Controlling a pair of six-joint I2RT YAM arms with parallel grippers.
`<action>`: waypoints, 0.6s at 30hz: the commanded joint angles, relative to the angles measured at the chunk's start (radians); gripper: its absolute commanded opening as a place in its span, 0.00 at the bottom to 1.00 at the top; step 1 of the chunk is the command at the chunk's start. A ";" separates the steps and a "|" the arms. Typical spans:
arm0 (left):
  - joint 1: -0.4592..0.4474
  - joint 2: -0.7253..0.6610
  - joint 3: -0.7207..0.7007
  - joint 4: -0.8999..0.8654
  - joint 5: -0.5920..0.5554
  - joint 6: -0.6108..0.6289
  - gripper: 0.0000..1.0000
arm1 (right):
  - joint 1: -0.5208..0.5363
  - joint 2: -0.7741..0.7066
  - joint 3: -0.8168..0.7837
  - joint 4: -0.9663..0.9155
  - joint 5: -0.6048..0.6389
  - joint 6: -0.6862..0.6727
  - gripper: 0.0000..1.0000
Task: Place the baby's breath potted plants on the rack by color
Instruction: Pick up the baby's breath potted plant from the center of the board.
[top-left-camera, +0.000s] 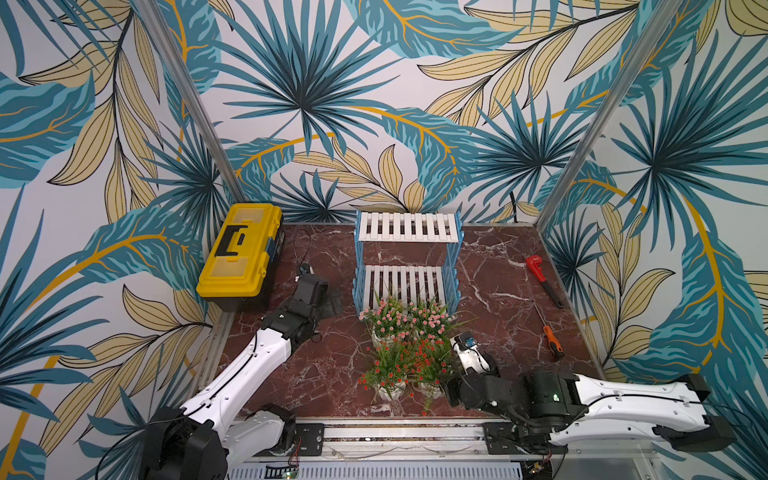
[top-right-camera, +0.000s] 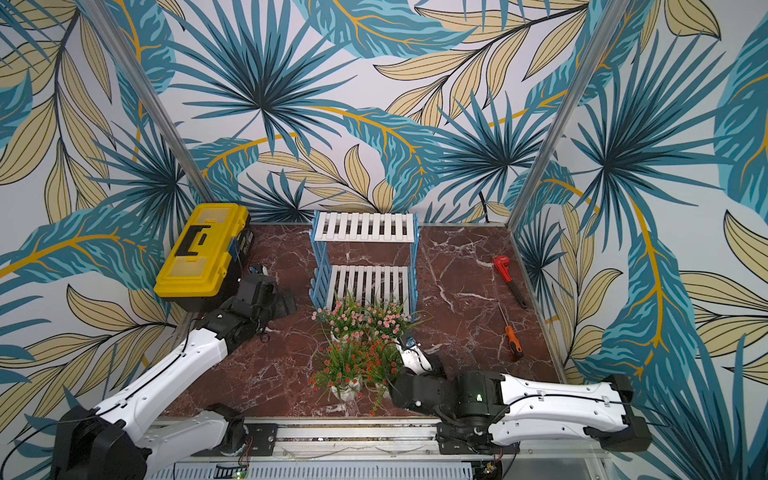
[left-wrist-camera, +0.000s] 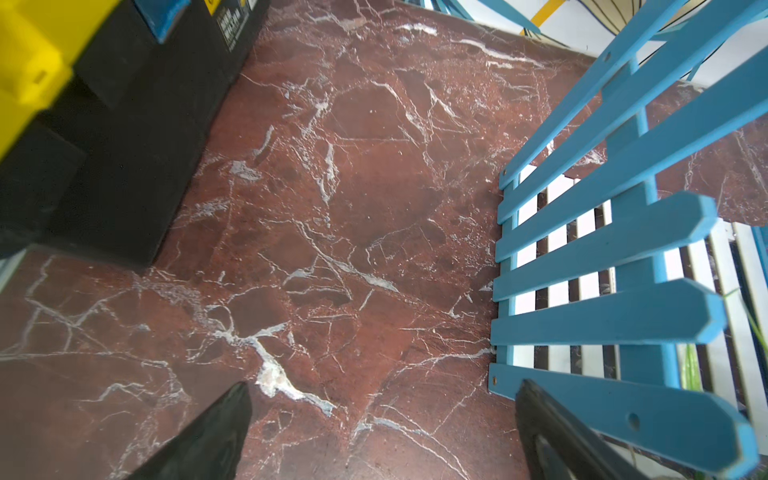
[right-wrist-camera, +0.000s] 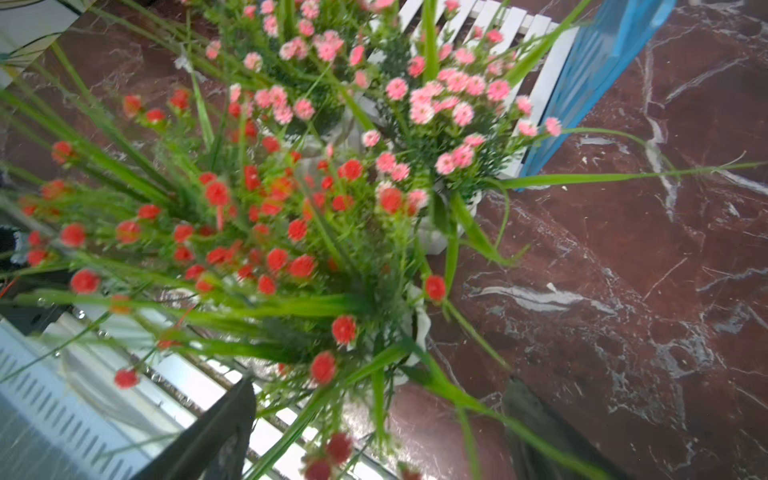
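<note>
Four potted plants stand clustered on the table (top-left-camera: 498, 270) just before the rack (top-left-camera: 408, 227): pink plants (top-left-camera: 388, 318) nearest it, red plants (top-left-camera: 392, 365) in front. The right gripper (right-wrist-camera: 380, 386) is spread apart, with red-plant leaves between its fingers. The left gripper (left-wrist-camera: 384, 388), also spread, hovers between toolbox (top-left-camera: 239, 253) and rack.

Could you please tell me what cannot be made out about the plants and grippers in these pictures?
Red-flowered plants' pots: mostly hidden by foliage in both top views; blurred in the right wrist view.
Right gripper: jaws apart, bases cut off by the picture's edge; contact with any pot cannot be told.
Yellow toolbox's label: too blurred to read in the left wrist view.
</note>
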 joint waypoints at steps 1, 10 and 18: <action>-0.003 -0.031 0.021 -0.009 -0.028 0.016 0.99 | 0.122 0.036 0.029 -0.101 0.101 0.148 0.92; -0.003 -0.035 0.014 -0.009 0.003 0.007 0.99 | 0.266 0.156 -0.029 -0.008 0.031 0.263 0.93; -0.003 0.000 0.016 -0.008 0.030 -0.008 0.99 | 0.278 0.136 -0.155 0.097 -0.029 0.340 0.93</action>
